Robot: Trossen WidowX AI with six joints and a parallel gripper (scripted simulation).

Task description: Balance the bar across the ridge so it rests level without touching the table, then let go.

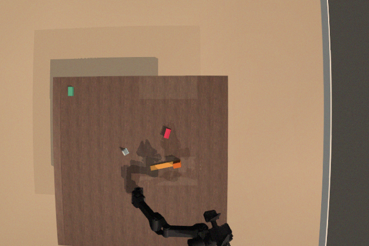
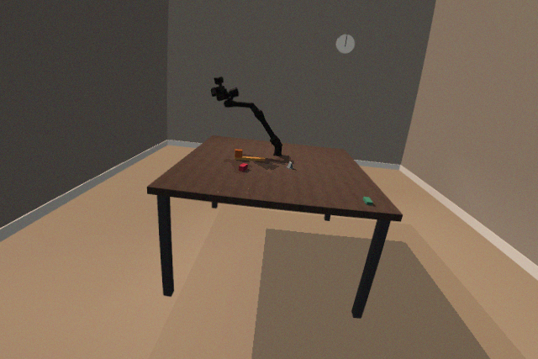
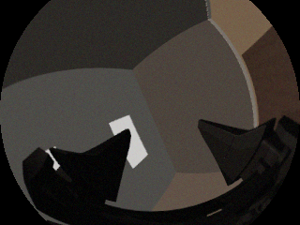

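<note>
The orange-yellow bar [image 1: 161, 166] [image 2: 252, 158] lies low over the table, with an orange block [image 1: 177, 165] [image 2: 238, 153] at one end. Whether its underside touches the table everywhere is too small to tell. The small light-grey wedge, the ridge [image 1: 125, 151] [image 2: 289, 166], stands apart from the bar, beyond its end without the block. My gripper [image 3: 165, 127] is open, with nothing between its fingers in the wrist view. It is raised high above the table and well away from the bar and the ridge.
A red block [image 1: 167, 133] [image 2: 243, 167] lies near the bar. A green block [image 1: 70, 91] [image 2: 367, 200] lies near a far corner of the brown table [image 1: 104, 112] [image 2: 303, 190]. The black arm [image 1: 147, 209] [image 2: 266, 124] rises from its base on the table.
</note>
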